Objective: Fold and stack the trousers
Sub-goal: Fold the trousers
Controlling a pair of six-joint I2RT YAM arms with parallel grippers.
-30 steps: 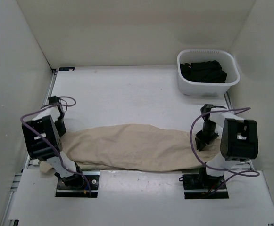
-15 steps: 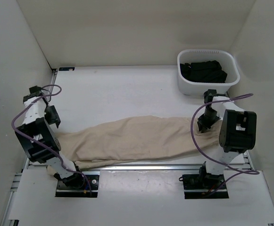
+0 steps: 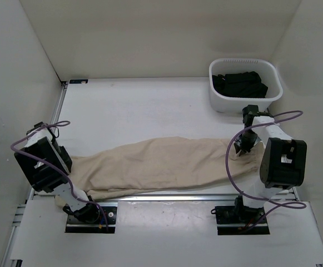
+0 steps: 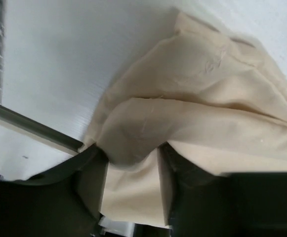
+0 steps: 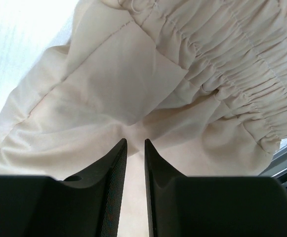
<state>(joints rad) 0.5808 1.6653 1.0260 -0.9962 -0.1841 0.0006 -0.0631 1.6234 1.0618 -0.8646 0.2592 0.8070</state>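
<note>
The beige trousers [image 3: 161, 164] lie folded lengthwise in a long strip across the near part of the table. Their gathered waist [image 5: 232, 64] is at the right end. My right gripper [image 3: 244, 147] sits on that end, its jaws nearly together over the cloth [image 5: 135, 140]. My left gripper [image 3: 64, 158] is at the left, leg end. In the left wrist view its jaws stand well apart [image 4: 132, 150] with trouser cloth [image 4: 207, 98] bulging between the fingers [image 4: 91, 182].
A white basket [image 3: 244, 104] holding a black garment [image 3: 240, 84] stands at the far right, just beyond the right arm. A metal rail [image 3: 167, 197] runs along the table's near edge by the trousers. White walls enclose the table on three sides.
The trousers have been drawn away from the near rail and stretched longer. The right gripper moved farther back with the waist. The left gripper moved slightly toward the near edge, and its jaws widened.
</note>
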